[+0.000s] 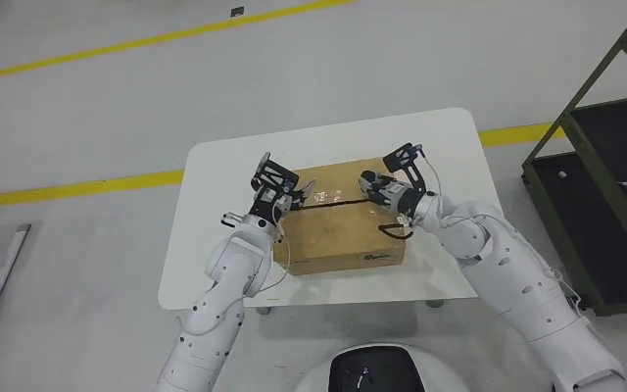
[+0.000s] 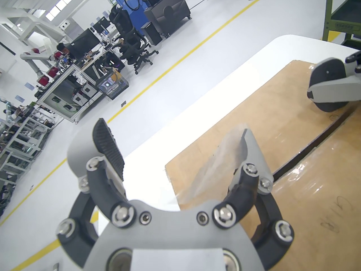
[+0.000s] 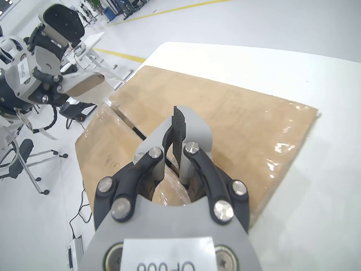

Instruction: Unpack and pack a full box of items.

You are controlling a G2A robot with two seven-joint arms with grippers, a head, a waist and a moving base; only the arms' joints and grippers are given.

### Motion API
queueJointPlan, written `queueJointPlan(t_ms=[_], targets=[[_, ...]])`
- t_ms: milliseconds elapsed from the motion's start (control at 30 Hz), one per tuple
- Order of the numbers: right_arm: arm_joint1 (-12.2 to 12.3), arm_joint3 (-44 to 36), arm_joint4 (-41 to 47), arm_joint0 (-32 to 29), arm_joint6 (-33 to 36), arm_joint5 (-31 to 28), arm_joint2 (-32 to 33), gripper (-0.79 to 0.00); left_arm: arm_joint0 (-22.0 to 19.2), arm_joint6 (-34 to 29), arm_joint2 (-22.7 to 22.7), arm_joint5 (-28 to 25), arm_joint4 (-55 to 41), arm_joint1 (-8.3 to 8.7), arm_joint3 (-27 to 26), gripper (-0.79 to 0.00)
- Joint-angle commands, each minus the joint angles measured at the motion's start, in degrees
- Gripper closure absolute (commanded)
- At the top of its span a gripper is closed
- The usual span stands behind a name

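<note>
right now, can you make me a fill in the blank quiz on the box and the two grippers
1. The cardboard box on the white table has its top flaps ____.
2. The left gripper, at one end of the box, is ____.
3. The right gripper, at the seam between the flaps, is ____.

Missing words: closed; open; shut.

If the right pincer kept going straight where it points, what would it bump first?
Probably the cardboard box, on top by the dark seam between its flaps. The right pincer looks close above it, though depth is unclear.
</note>
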Motion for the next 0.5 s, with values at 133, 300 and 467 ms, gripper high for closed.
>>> queueJointPlan(t_ms=[133,300,467], targets=[[1.6,-6.1,-1.2,-4.3,0.2,2.5,7.1,0.0,-1.8,-1.1,3.4,-0.8,1.1,-1.0,0.0,-0.785],[2.8,-10.9,-1.9,-9.4,0.6,4.1,13.2,0.0,-3.6,-1.9,6.9,-1.1,2.3,-2.07,0.6,-0.785],[3.5,-14.2,-1.4,-13.9,0.7,5.1,16.9,0.0,-5.3,-2.5,10.9,-0.9,3.2,-3.41,1.8,-0.785]])
